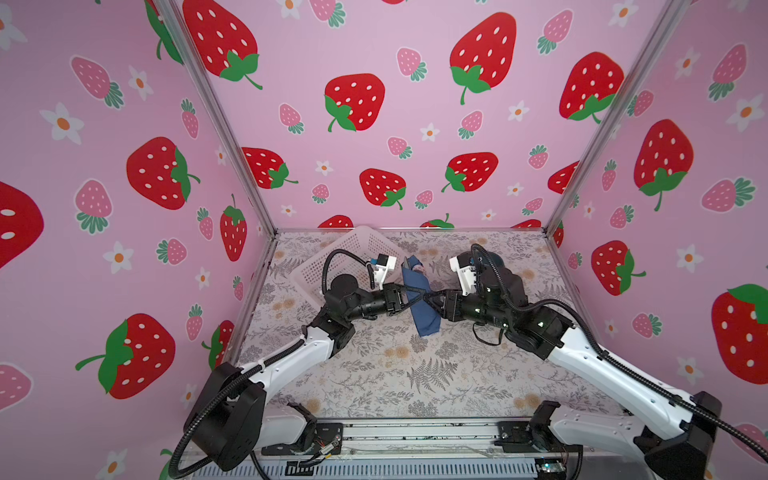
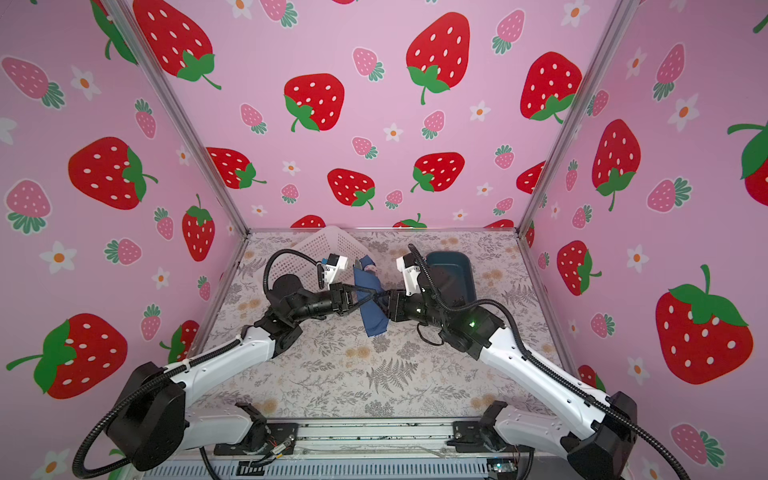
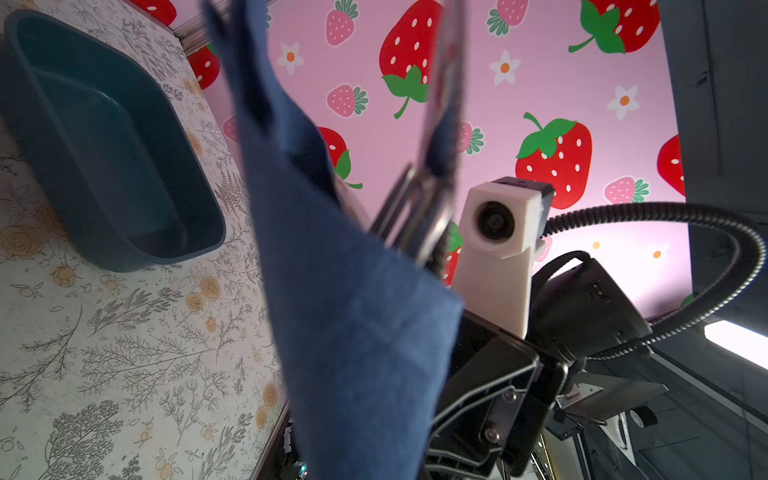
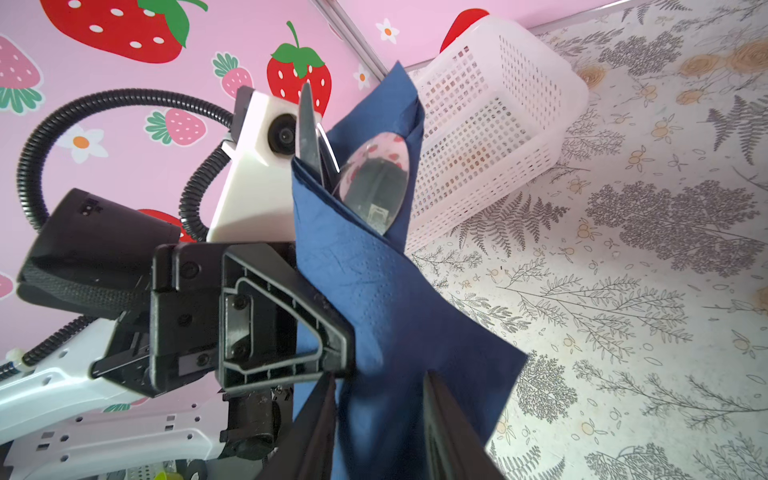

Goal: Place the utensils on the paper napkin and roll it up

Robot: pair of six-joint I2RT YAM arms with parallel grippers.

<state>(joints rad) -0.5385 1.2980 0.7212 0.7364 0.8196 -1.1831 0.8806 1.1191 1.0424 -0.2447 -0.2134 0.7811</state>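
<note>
The dark blue paper napkin (image 1: pixel 420 305) (image 2: pixel 372 309) (image 4: pixel 395 299) is wrapped round the utensils and hangs tilted above the table, in both top views. A spoon bowl (image 4: pixel 376 178) and a knife blade (image 4: pixel 309 129) stick out of its top; fork tines (image 3: pixel 409 208) show in the left wrist view. My left gripper (image 1: pixel 412 301) (image 2: pixel 365 298) is shut on the napkin's middle from the left. My right gripper (image 1: pixel 432 300) (image 4: pixel 379 376) reaches in from the right, open, its jaws standing either side of the napkin's lower part.
A white mesh basket (image 1: pixel 332 257) (image 4: pixel 498 124) stands at the back left, just behind the left arm. A teal plastic tray (image 2: pixel 453 266) (image 3: pixel 104 145) sits at the back right behind the right arm. The floral table top (image 1: pixel 415 374) lies below.
</note>
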